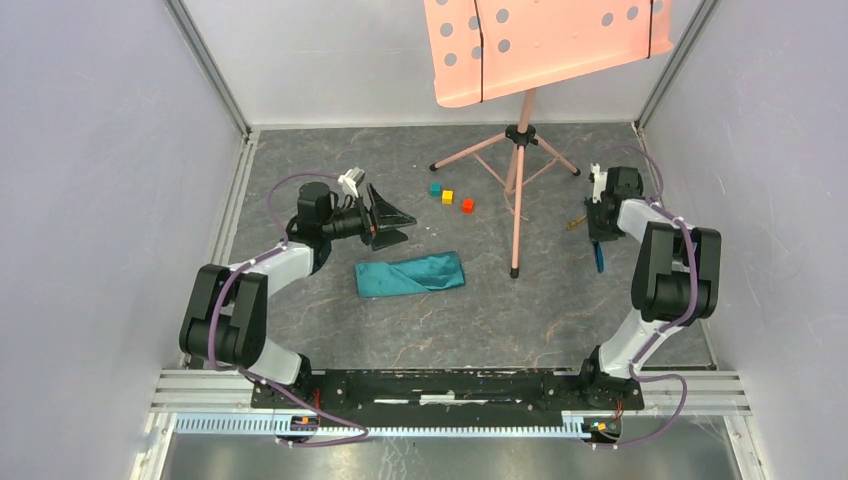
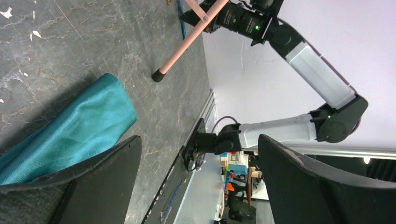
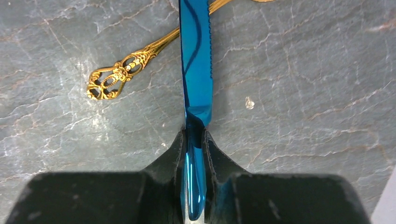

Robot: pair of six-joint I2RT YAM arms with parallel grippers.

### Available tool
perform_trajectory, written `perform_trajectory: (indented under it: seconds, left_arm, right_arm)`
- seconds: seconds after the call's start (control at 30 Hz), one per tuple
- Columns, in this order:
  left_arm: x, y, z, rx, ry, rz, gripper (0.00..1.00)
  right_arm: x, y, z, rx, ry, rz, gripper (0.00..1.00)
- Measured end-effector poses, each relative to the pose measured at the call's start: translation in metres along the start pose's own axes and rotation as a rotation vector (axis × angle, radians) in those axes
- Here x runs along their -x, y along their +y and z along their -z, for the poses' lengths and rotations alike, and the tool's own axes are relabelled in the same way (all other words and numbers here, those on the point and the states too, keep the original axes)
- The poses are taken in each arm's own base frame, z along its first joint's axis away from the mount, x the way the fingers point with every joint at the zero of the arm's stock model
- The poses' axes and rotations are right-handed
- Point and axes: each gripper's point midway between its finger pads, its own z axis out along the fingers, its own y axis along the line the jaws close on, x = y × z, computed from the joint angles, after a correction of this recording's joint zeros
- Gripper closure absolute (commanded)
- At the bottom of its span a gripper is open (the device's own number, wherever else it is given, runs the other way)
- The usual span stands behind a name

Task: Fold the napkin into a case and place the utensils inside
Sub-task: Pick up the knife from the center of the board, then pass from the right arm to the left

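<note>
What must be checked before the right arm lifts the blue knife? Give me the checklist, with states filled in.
1. Right jaws gripping the knife: ok, closed on both sides of its handle.
2. Knife free of the gold utensil: not ok, the blade lies across its handle, so a lift may nudge it.
3. Napkin folded: ok, it lies as a slim strip.
4. Pocket opening findable: cannot tell which end is open.
5. Left jaws free to help: ok, open and holding nothing.
6. Path to the napkin: not ok, the stand leg stands between knife and napkin, so the arm probably has to go around or over it.
</note>
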Motion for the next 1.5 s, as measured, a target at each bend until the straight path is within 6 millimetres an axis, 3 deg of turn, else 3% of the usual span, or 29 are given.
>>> perform_trajectory:
  seconds: [0.1,0.33,0.63,0.77,1.0,1.2,1.33,1.5]
  left_arm:
    - [0.001,0.000,0.000,0.006,-0.006,0.015,0.00]
    - [0.009,0.011,0.009,0.196,-0.047,-0.026,0.00]
    - [0.007,0.000,0.031,0.294,-0.091,-0.122,0.00]
    - [-0.002,0.002,0.035,0.299,-0.083,-0.125,0.00]
    - [-0.036,0.006,0.033,0.288,-0.027,-0.130,0.00]
    - [-0.073,-0.015,0.022,0.216,0.031,-0.231,0.00]
    - [-0.089,-0.030,0.006,0.162,0.062,-0.306,0.00]
    - [-0.129,-0.037,-0.030,0.127,0.173,-0.351,0.00]
  right_arm:
    - [-0.005,0.004,0.003,-0.002,-0.049,-0.035,1.00]
    - [-0.024,0.019,0.016,0.032,-0.092,-0.108,1.00]
    - [-0.078,0.042,0.047,0.086,-0.054,-0.193,1.00]
    - [-0.088,0.049,0.059,0.111,-0.085,-0.216,1.00]
    - [-0.093,0.068,0.076,0.202,-0.165,-0.255,1.00]
    - [-0.090,0.084,0.093,0.293,-0.243,-0.285,1.00]
    - [-0.073,0.098,0.114,0.385,-0.341,-0.337,1.00]
    - [-0.060,0.112,0.134,0.494,-0.422,-0.428,1.00]
